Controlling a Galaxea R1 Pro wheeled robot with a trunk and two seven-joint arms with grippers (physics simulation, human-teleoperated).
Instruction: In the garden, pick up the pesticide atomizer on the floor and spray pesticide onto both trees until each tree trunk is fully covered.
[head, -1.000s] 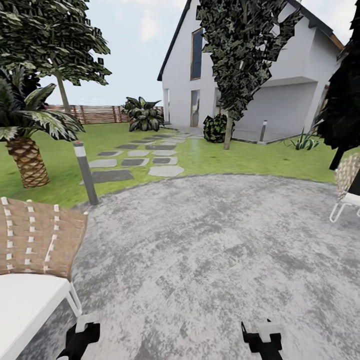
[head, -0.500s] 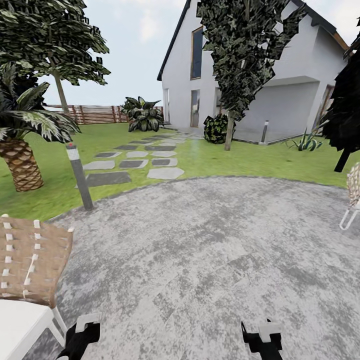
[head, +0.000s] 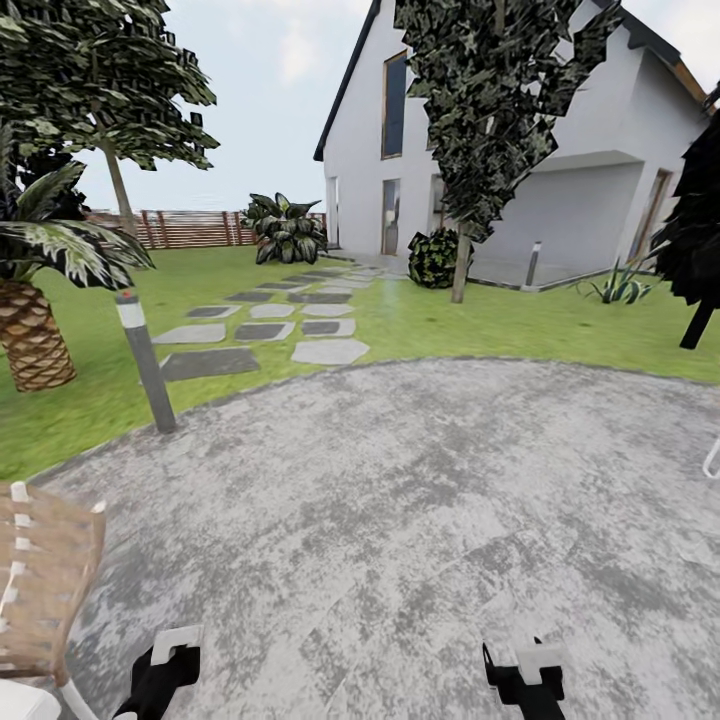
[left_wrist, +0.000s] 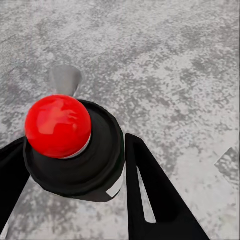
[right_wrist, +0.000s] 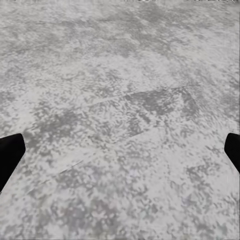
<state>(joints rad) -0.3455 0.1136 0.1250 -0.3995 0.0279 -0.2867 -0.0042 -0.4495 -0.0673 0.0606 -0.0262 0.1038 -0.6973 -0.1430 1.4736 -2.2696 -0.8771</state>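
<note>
- Your left hand (left_wrist: 75, 200) is clenched around the pesticide atomizer (left_wrist: 75, 150); in the left wrist view its black fingers (left_wrist: 155, 195) press either side of the black body, with the red ball cap (left_wrist: 58, 126) on top and a grey nozzle (left_wrist: 65, 80) pointing out over the paving; so the pick-up looks done.
- Your right hand (right_wrist: 120, 155) is released and carries nothing; its two dark fingertips (right_wrist: 10, 152) sit at the far edges of the right wrist view with bare grey paving between them.
- In the head view both hands hang low at the bottom edge, left (head: 160, 675) and right (head: 525, 675), over the round grey patio (head: 400, 500).
- Beyond the patio lies the lawn (head: 480, 325) with grey stepping stones (head: 265, 330) leading toward the white house (head: 500, 170); a bollard light (head: 145, 360) stands at the patio's edge, and a wicker chair (head: 45, 580) sits at your left.
- One pale-trunked tree (head: 115, 100) rises far left near the slat fence (head: 200, 228); its trunk (head: 120, 190) is well apart from you; another tree trunk (head: 460, 265) stands ahead by the house.
- No spray specks show on either trunk; I judge both trees remain to be covered, with the approach yet to make.
</note>
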